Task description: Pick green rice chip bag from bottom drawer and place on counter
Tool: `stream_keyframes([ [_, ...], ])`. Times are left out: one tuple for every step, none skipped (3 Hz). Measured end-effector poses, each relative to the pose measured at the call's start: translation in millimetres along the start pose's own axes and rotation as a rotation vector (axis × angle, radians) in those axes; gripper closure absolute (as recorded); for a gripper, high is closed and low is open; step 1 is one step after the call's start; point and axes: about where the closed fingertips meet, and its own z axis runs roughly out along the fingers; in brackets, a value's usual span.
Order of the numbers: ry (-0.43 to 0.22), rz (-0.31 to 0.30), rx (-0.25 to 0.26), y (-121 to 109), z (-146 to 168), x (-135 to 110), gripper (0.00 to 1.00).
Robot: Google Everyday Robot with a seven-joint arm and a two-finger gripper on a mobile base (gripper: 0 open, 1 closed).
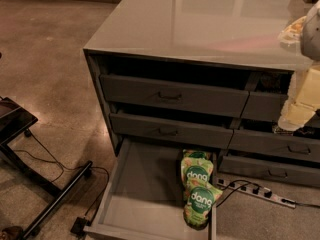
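Nearest, the bottom drawer (pixel 145 184) stands pulled out, and the green rice chip bag (pixel 201 205) lies against its right wall near the front, overlapping the matching second pouch (pixel 196 170) just behind it. That overlap is the risk: a grasp set too far back could catch the wrong pouch or drag both, and the glossy film may slip. Farther up at the right edge, the gripper (pixel 300 106) hangs before the upper drawer fronts (pixel 172 96), well apart from both pouches; how far it is open I cannot tell. Beyond lies the counter (pixel 200 19).
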Motion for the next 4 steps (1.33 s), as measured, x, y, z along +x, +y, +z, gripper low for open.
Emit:
stream_keyframes([
  [0.000,0.000,0.000,0,0,0,0.00],
  [-0.062,0.033,-0.016,-1,21,-3,0.00],
  [-0.163,0.095,-0.054,5,72,-19,0.00],
  [-0.250,0.113,-0.120,24,129,-54,0.00],
])
